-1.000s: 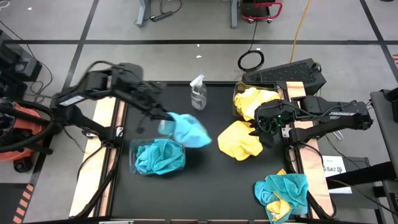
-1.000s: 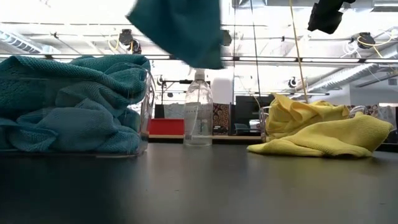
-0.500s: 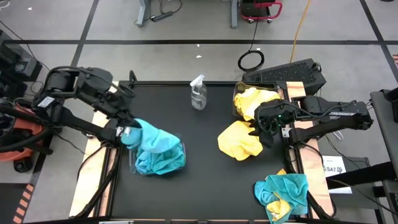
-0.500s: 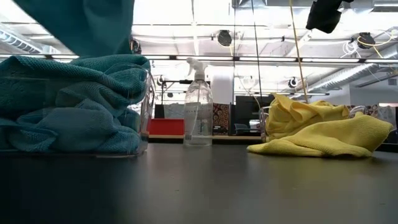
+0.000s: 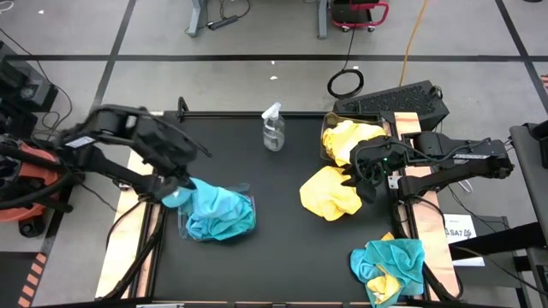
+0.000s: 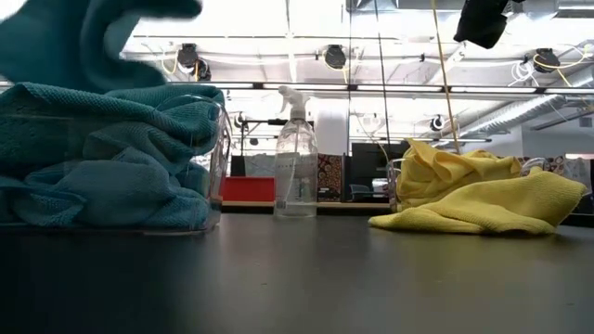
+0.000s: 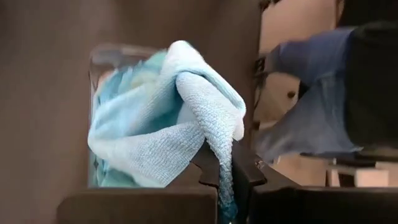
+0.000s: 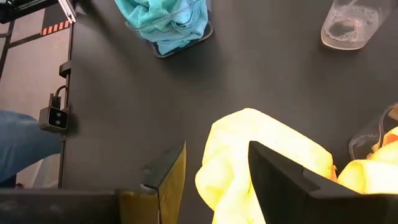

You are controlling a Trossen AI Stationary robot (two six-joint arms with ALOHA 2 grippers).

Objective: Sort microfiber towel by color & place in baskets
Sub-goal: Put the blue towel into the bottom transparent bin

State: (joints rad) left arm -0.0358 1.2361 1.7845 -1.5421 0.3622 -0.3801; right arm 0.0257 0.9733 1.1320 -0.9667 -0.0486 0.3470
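Left arm: reaches in from the left of the frame, elbow bent.
Left gripper: centre-left, fingers pinched together on a teal towel.
Right gripper: centre-right, jaws parted, gripping nothing.

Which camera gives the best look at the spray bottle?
The low view: the spray bottle stands upright in full profile, trigger head included. The high view shows it small from above; the right wrist view catches only its base; the left wrist view misses it.

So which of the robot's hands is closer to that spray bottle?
It's close; probably the right hand, off to the spray bottle's right above a yellow towel. The left hand is by the teal basket.
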